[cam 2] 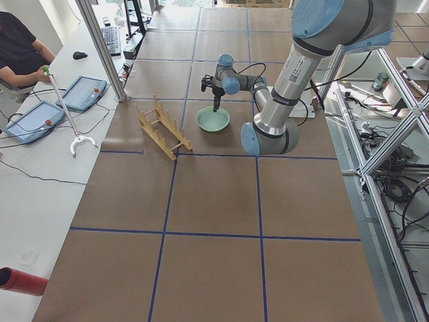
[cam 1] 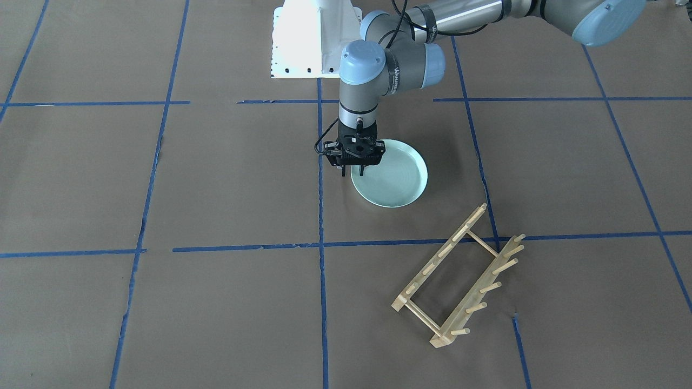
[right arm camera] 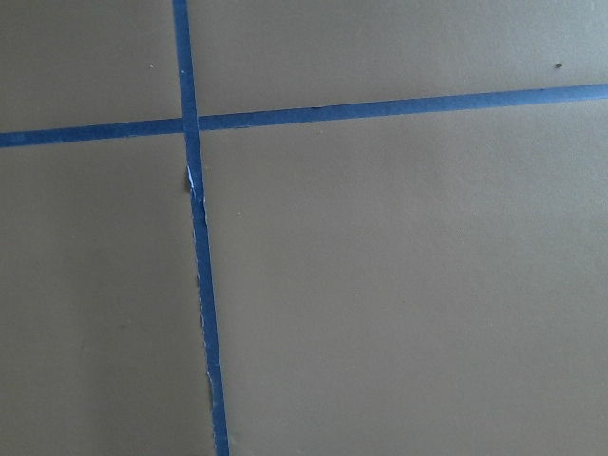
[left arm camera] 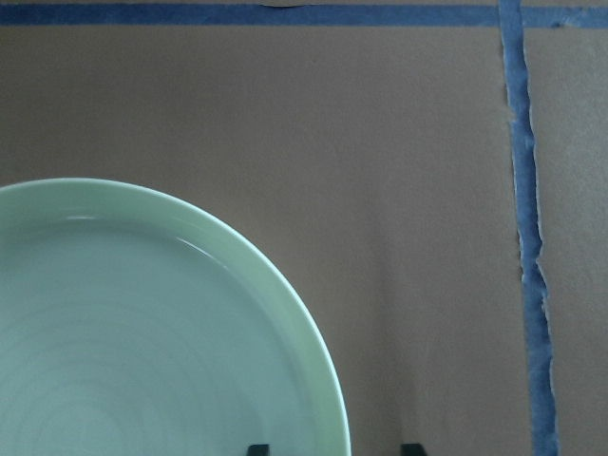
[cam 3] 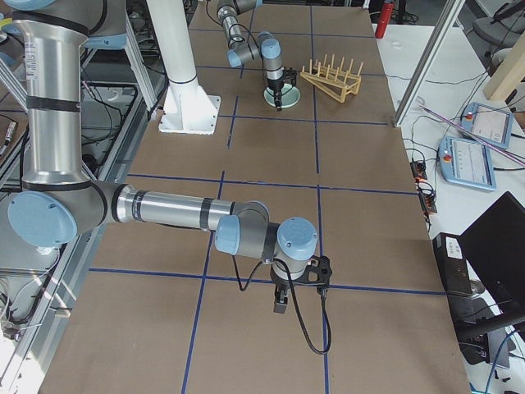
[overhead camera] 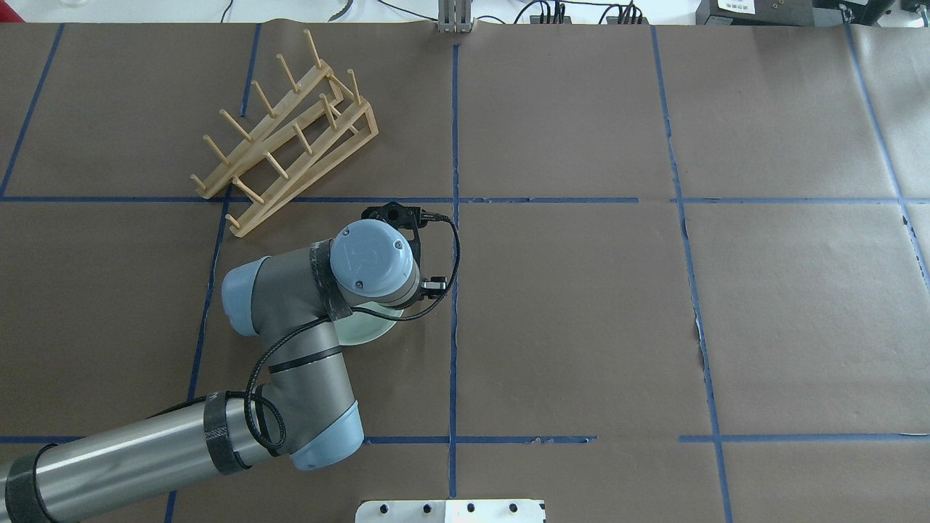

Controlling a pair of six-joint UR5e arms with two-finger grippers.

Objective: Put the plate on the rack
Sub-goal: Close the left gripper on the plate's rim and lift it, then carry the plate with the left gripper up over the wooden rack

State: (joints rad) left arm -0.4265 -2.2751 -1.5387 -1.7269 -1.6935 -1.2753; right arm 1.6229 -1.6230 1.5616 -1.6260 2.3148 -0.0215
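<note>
The pale mint-green plate [cam 1: 394, 178] lies flat on the brown paper, also in the left wrist view [left arm camera: 142, 332]. My left gripper [cam 1: 352, 172] points straight down over the plate's edge nearest the table's middle, half open and closing. Its two fingertips straddle the rim: one inside the plate, one outside, at the bottom of the wrist view [left arm camera: 332, 448]. The wooden rack [cam 1: 459, 275] stands empty a little beyond the plate, towards the far side [overhead camera: 290, 145]. My right gripper [cam 3: 279, 305] hangs low over bare paper far from both; I cannot tell whether it is open or shut.
Blue tape lines cross the brown paper. The robot's white base [cam 1: 313, 43] is at the near edge. An operator [cam 2: 20, 47] sits at a side desk with tablets, beyond the table's far edge.
</note>
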